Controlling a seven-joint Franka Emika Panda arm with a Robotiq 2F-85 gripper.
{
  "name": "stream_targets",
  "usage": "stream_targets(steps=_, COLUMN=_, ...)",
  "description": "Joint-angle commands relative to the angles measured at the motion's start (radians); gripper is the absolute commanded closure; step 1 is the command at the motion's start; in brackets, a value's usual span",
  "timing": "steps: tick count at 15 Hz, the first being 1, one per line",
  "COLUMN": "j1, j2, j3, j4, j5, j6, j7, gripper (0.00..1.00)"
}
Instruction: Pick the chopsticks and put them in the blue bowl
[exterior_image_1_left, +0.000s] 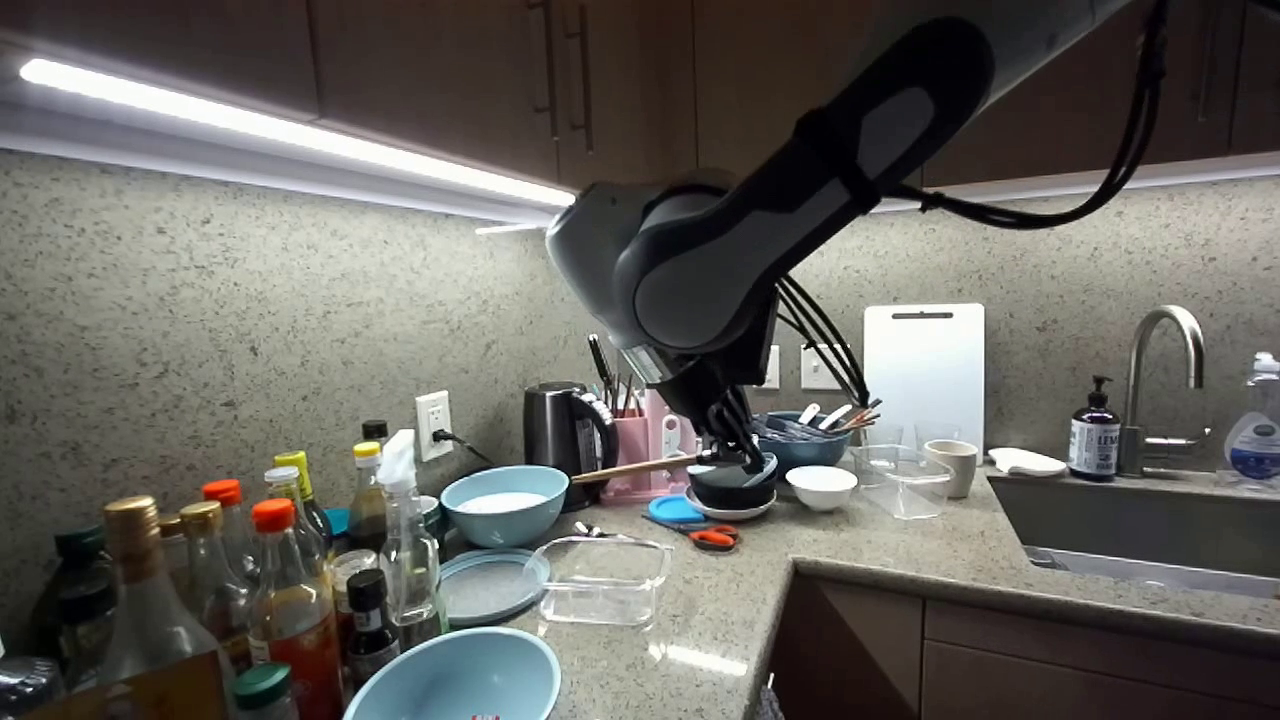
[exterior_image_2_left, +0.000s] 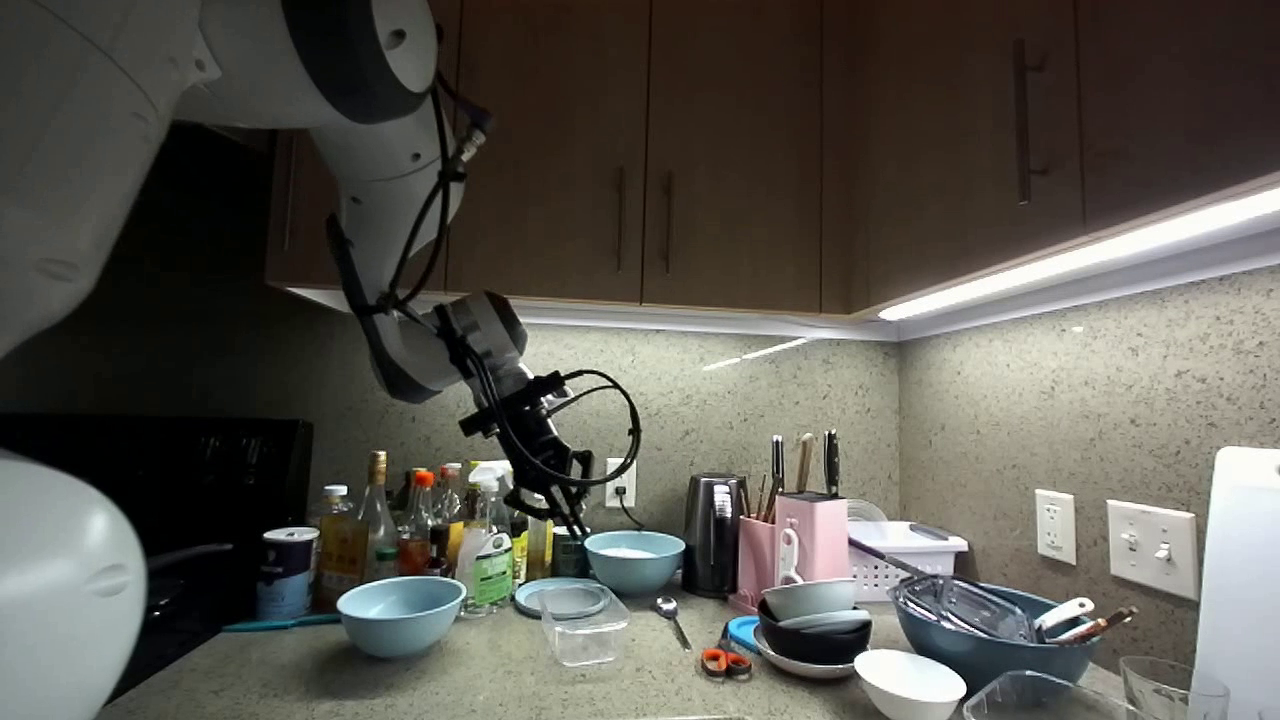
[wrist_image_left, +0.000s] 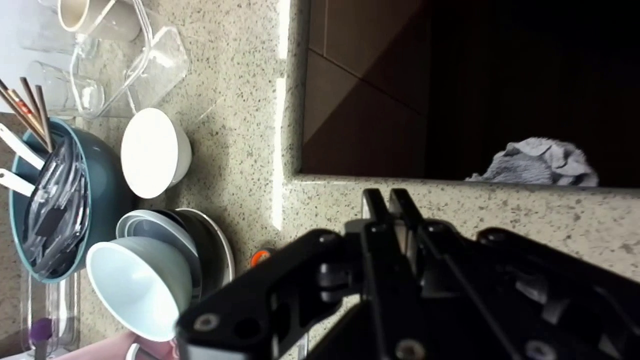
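Observation:
The chopsticks (exterior_image_1_left: 635, 468) are thin tan sticks pointing left out of my gripper (exterior_image_1_left: 740, 452) in an exterior view. In the wrist view, a short stretch of the chopsticks (wrist_image_left: 403, 237) shows between the nearly closed fingers of the gripper (wrist_image_left: 384, 197). In an exterior view, the gripper (exterior_image_2_left: 576, 520) hangs in the air above the counter, behind the clear container; the chopsticks cannot be made out there. The wide pale blue bowl (exterior_image_1_left: 465, 670) stands at the near edge of an exterior view; it also shows left of the gripper (exterior_image_2_left: 400, 625). It is out of the wrist view.
Another light-blue bowl (exterior_image_2_left: 635, 570) with something white inside stands by the kettle (exterior_image_2_left: 713, 535). A clear container (exterior_image_1_left: 605, 590), a plate (exterior_image_1_left: 490, 588) and scissors (exterior_image_1_left: 713, 540) lie on the counter. Bottles (exterior_image_1_left: 290, 600) line the wall. Stacked bowls (exterior_image_2_left: 812, 630) and a dark blue bowl (exterior_image_2_left: 1000, 650) stand right.

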Motion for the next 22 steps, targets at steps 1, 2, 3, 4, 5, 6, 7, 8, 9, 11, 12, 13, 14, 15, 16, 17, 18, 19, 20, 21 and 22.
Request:
stream_targets(steps=1, j1=0.026, j2=-0.112, j3=0.057, j4=-0.112, j5=0.033, j6=-0.046, j7=0.004, gripper=0.94)
stream_targets(steps=2, j1=0.036, j2=-0.125, j3=0.075, j4=-0.124, j5=0.037, j6=-0.059, j7=0.000, gripper=0.94)
stream_targets(steps=3, j1=0.045, j2=-0.136, j3=0.093, j4=-0.134, j5=0.045, j6=-0.068, j7=-0.007, gripper=0.94)
stream_targets(steps=4, j1=0.055, j2=-0.144, j3=0.109, j4=-0.140, j5=0.052, j6=-0.076, j7=-0.012, gripper=0.94)
stream_targets(steps=5, j1=0.066, j2=-0.149, j3=0.127, j4=-0.144, j5=0.063, j6=-0.084, j7=-0.018, gripper=0.94)
stream_targets(steps=6, j1=0.076, j2=-0.151, j3=0.141, j4=-0.149, j5=0.069, j6=-0.086, j7=-0.019, gripper=0.94)
stream_targets(steps=7, j1=0.089, j2=-0.150, j3=0.157, j4=-0.151, j5=0.074, j6=-0.088, j7=-0.020, gripper=0.94)
stream_targets(steps=8, j1=0.101, j2=-0.145, j3=0.171, j4=-0.152, j5=0.069, j6=-0.090, j7=-0.016, gripper=0.94)
stream_targets(steps=9, j1=0.114, j2=-0.136, j3=0.185, j4=-0.151, j5=0.062, j6=-0.093, j7=-0.015, gripper=0.94)
stream_targets(steps=11, j1=0.140, j2=-0.115, j3=0.208, j4=-0.151, j5=0.045, j6=-0.102, j7=-0.011, gripper=0.94)
stream_targets(steps=12, j1=0.150, j2=-0.105, j3=0.217, j4=-0.152, j5=0.042, j6=-0.107, j7=-0.011, gripper=0.94)
stream_targets(steps=13, j1=0.160, j2=-0.092, j3=0.224, j4=-0.151, j5=0.038, j6=-0.117, j7=-0.011, gripper=0.94)
stream_targets(steps=14, j1=0.168, j2=-0.079, j3=0.229, j4=-0.150, j5=0.034, j6=-0.126, j7=-0.010, gripper=0.94)
stream_targets(steps=15, j1=0.175, j2=-0.063, j3=0.232, j4=-0.147, j5=0.031, j6=-0.140, j7=-0.011, gripper=0.94)
stream_targets(steps=16, j1=0.180, j2=-0.047, j3=0.232, j4=-0.144, j5=0.028, j6=-0.150, j7=-0.014, gripper=0.94)
stream_targets(steps=17, j1=0.183, j2=-0.032, j3=0.232, j4=-0.143, j5=0.022, j6=-0.149, j7=-0.017, gripper=0.94)
stream_targets(steps=18, j1=0.186, j2=-0.020, j3=0.230, j4=-0.147, j5=0.005, j6=-0.133, j7=-0.017, gripper=0.94)
stream_targets(steps=19, j1=0.185, j2=-0.009, j3=0.228, j4=-0.151, j5=-0.012, j6=-0.111, j7=-0.027, gripper=0.94)
stream_targets(steps=20, j1=0.184, j2=0.003, j3=0.226, j4=-0.150, j5=-0.029, j6=-0.096, j7=-0.032, gripper=0.94)
stream_targets(steps=21, j1=0.180, j2=0.016, j3=0.225, j4=-0.147, j5=-0.045, j6=-0.072, j7=-0.040, gripper=0.94)
stream_targets(steps=22, j1=0.176, j2=0.026, j3=0.223, j4=-0.147, j5=-0.059, j6=-0.047, j7=-0.046, gripper=0.94)
